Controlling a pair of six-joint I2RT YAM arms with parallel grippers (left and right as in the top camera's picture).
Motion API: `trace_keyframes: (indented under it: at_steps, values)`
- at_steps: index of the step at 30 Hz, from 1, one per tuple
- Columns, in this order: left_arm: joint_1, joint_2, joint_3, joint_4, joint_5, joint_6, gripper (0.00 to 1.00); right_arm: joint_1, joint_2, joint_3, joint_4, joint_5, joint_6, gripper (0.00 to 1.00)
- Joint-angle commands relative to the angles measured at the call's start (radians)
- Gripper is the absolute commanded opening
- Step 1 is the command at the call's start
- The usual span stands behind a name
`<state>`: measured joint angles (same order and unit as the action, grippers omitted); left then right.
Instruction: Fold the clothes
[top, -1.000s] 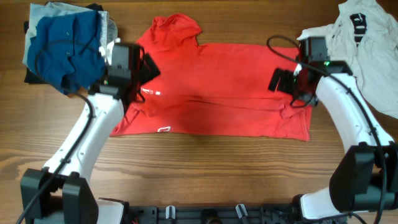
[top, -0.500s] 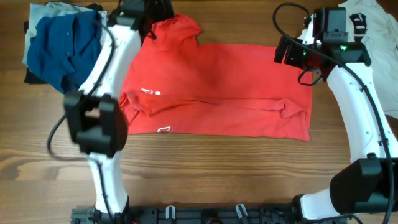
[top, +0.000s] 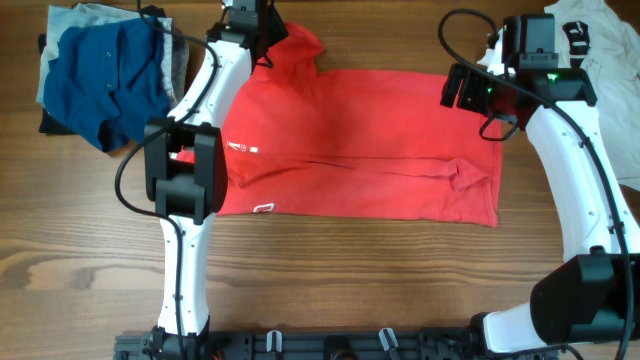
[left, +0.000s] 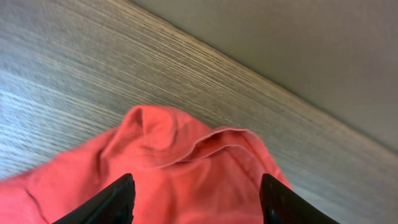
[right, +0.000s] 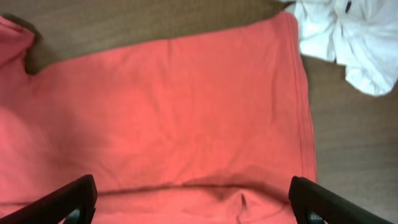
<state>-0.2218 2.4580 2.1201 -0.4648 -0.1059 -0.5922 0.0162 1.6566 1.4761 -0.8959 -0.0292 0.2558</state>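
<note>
Red cotton, soft and light: the red T-shirt (top: 350, 140) lies spread across the middle of the table (top: 330, 270). It will likely sag and drag on the wood wherever you lift it, so pinch a seamed edge: the sleeve (left: 174, 143) at 11 o'clock or the hem corner at 2 o'clock. Your left gripper (left: 196, 186) stands over that sleeve, jaws apart, with nothing visibly pinched. Your right gripper (right: 191, 190) hangs wide over the hem end, empty. The white garment (top: 590, 50) lies crumpled just beyond that corner.

Red T-shirt (top: 350, 140) spread flat, creased (white garment (top: 600, 70) crumpled alongside)
</note>
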Motion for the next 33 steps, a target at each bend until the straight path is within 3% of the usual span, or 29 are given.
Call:
trace_keyframes:
  at_steps: [1, 8, 16, 22, 33]
  values:
    - [-0.005, 0.026, 0.026, 0.016, 0.004, -0.135, 0.63, -0.003, -0.011, 0.015, -0.024, 0.000, -0.013, 1.00]
    - [-0.004, 0.060, 0.026, 0.002, -0.026, -0.179, 0.77, -0.003, -0.011, 0.015, -0.036, 0.008, -0.019, 1.00]
    - [-0.002, 0.077, 0.026, 0.013, -0.026, -0.179, 0.77, -0.003, -0.011, 0.015, -0.040, 0.007, -0.020, 1.00]
    - [0.000, 0.118, 0.026, 0.048, -0.026, -0.179, 0.61, -0.003, -0.011, 0.015, -0.040, 0.007, -0.023, 1.00]
    - [0.014, 0.124, 0.026, 0.137, -0.064, -0.179, 0.53, -0.003, -0.011, 0.015, -0.040, 0.007, -0.028, 1.00]
